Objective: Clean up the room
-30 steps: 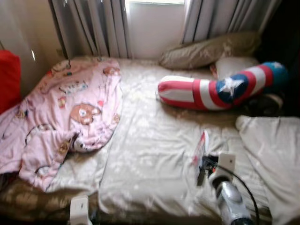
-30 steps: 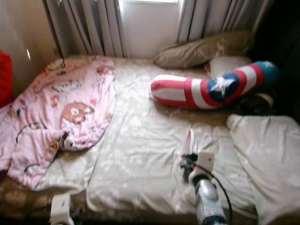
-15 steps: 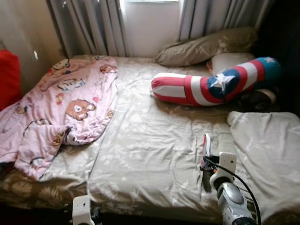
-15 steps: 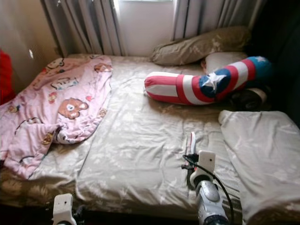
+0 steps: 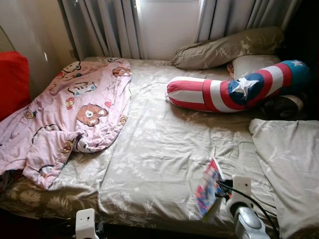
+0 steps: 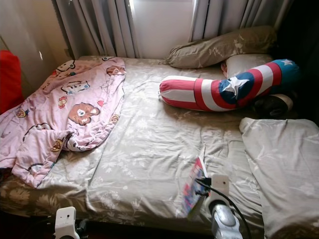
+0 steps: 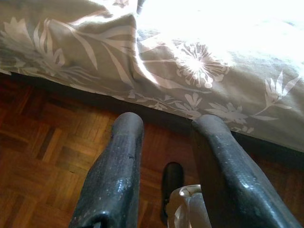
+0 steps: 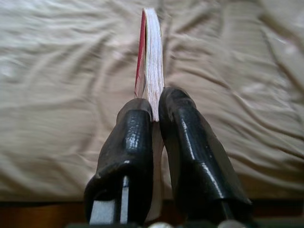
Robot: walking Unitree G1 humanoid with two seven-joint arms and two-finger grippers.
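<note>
right claw (image 8: 154, 107) clamped on thin book (image 8: 151, 57), above bed (image 5: 159, 149)

A thin colourful book (image 5: 208, 188), tilted on edge, sits above the bed's (image 5: 159, 149) near edge.

A bed (image 5: 159, 149) in beige floral sheets is carrying a pink cartoon blanket (image 5: 75, 114) at nine o'clock, a striped star bolster (image 5: 234, 92) and pillows (image 5: 224, 47) at one o'clock.

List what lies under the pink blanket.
The pink blanket lies on the bed, its floral sheet showing round it. Anything beneath its folds is hidden.
</note>
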